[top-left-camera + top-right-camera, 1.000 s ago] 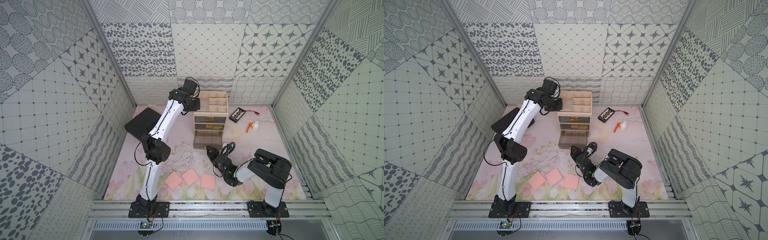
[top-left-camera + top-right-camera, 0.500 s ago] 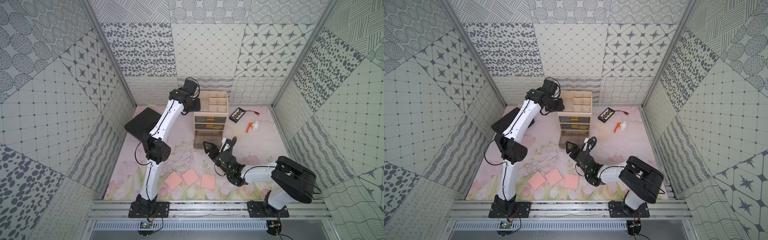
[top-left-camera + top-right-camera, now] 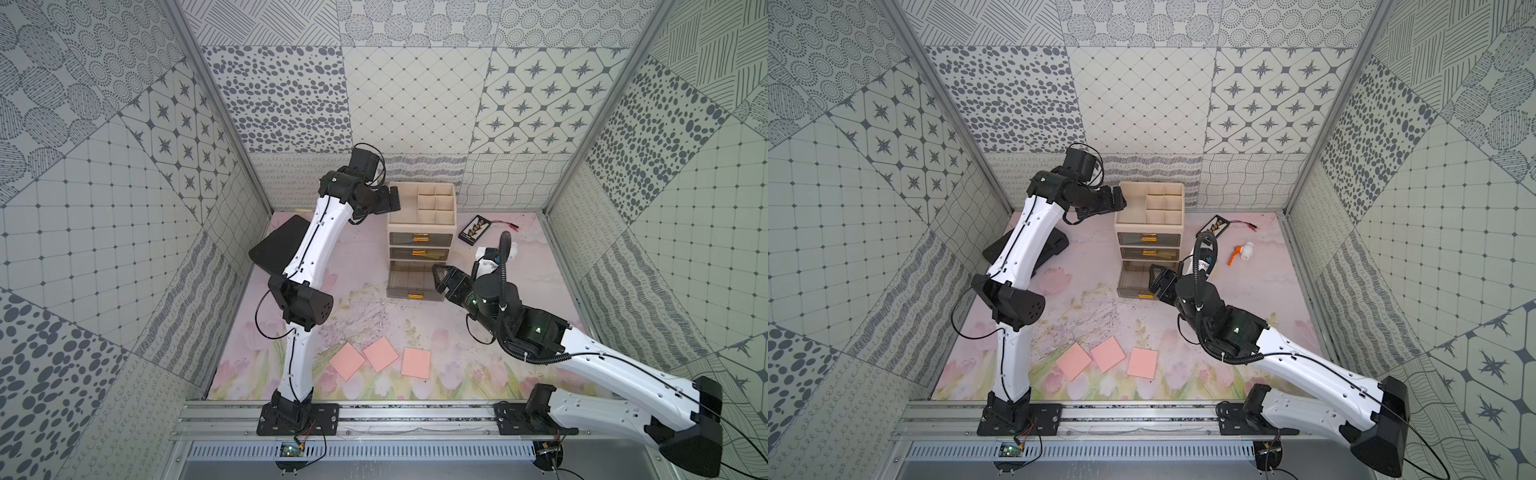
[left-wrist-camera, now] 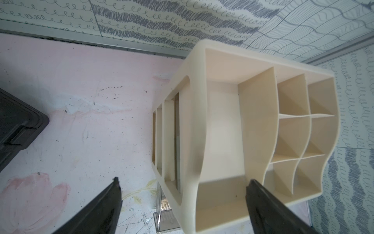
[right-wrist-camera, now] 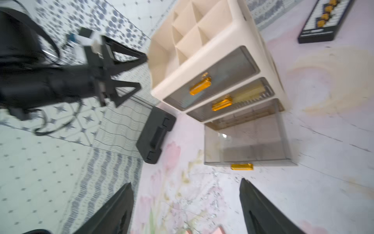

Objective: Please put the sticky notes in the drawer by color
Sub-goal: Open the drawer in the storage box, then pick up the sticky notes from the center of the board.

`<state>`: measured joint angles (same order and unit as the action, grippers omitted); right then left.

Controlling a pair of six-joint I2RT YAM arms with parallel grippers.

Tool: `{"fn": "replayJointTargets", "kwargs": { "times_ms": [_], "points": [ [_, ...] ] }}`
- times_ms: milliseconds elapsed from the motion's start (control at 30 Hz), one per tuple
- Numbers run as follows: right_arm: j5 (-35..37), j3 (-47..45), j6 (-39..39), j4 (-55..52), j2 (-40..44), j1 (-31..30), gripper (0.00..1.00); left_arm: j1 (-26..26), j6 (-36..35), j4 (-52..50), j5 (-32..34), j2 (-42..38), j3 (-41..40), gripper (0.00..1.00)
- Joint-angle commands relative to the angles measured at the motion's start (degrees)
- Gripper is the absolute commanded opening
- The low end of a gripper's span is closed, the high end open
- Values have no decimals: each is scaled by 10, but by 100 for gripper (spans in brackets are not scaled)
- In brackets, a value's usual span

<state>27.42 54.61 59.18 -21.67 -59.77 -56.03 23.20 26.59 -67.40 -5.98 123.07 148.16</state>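
Observation:
Three pink sticky notes (image 3: 347, 360) (image 3: 380, 354) (image 3: 416, 362) lie flat on the mat near the front; both top views show them (image 3: 1108, 354). The cream drawer chest (image 3: 420, 220) (image 3: 1149, 216) stands at the back with its bottom drawer (image 3: 411, 280) (image 5: 247, 141) pulled out and looking empty. A yellowish shape shows through the middle drawer's front (image 5: 251, 93). My left gripper (image 3: 394, 200) (image 4: 183, 180) is open and is just off the chest's left top wall without gripping it. My right gripper (image 3: 437, 275) (image 5: 185, 182) is open and empty, by the open drawer's right side.
A flat black case (image 3: 276, 249) (image 5: 155, 135) lies left of the chest, under the left arm. A small black tray of gold parts with a red wire (image 3: 1214, 226) sits right of the chest. An orange and white piece (image 3: 1241, 252) lies beyond it.
Both grippers have opened wide. The right arm has swung its elbow out to the right, and its gripper has shifted from the drawer's front towards the drawer's right side. The sticky notes have not moved.

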Motion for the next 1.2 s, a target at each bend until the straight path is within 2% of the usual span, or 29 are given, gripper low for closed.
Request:
{"fn": "replayJointTargets", "kwargs": {
  "times_ms": [0, 133, 267, 433, 633, 833, 1167],
  "points": [
    [16, 32, 6, -220, -42, -27, 88, -26, 20, 10, 2, -60, -43, 98],
    [-11, 84, 42, -343, -133, -64, 94, -51, 31, 25, 2, -134, -151, 99],
    [-56, 103, 64, -382, -212, -108, 100, -66, 38, 59, -10, -219, -304, 98],
    [-136, 95, 98, -331, -277, -146, 99, -69, 50, 132, -16, -354, -514, 98],
    [-173, 89, 109, -290, -335, -173, 99, -70, 42, 117, -8, -463, -655, 97],
    [-189, 97, 92, -263, -378, -174, 99, -71, 46, 96, 15, -537, -723, 97],
    [-216, 83, 96, -200, -409, -142, 99, -73, 39, 57, 12, -577, -704, 97]
  ]
}}
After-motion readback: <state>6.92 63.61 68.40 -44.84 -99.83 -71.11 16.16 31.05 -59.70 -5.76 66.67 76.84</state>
